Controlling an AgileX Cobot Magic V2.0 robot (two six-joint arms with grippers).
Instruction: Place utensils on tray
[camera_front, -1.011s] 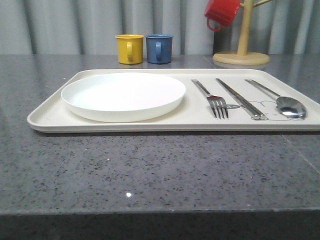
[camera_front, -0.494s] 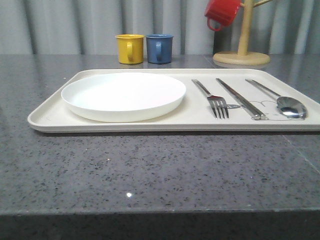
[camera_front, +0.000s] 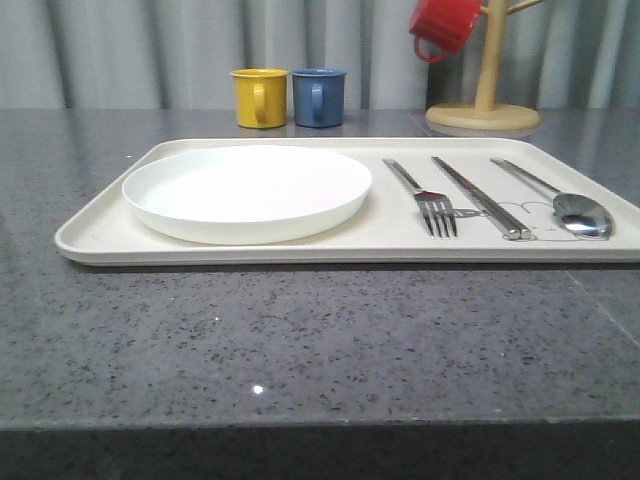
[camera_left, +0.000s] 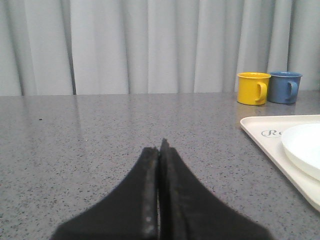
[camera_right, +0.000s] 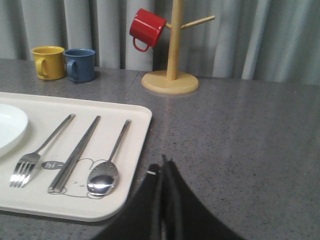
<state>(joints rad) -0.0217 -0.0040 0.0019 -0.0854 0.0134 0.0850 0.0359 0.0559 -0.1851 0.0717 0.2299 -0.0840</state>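
Both grippers, left (camera_left: 159, 150) and right (camera_right: 162, 167), hover low over the grey speckled counter (camera_front: 300, 340) with fingers pressed together, seemingly holding nothing. On the tray (camera_front: 90, 235) lie plate (camera_front: 246, 192), fork (camera_front: 425, 198), chopsticks (camera_front: 480, 196) and spoon (camera_front: 560, 200), side by side. Grey curtains (camera_front: 150, 50) hang behind.

Plate (camera_front: 246, 190), fork (camera_front: 425, 198), chopsticks (camera_front: 481, 197), spoon (camera_front: 570, 205) on tray (camera_front: 100, 225).

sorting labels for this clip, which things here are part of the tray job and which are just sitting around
Part of the job: tray, plate, fork, chopsticks, spoon, all already on the tray.

Just sitting around: yellow mug, blue mug, red mug hanging on the wooden mug tree.
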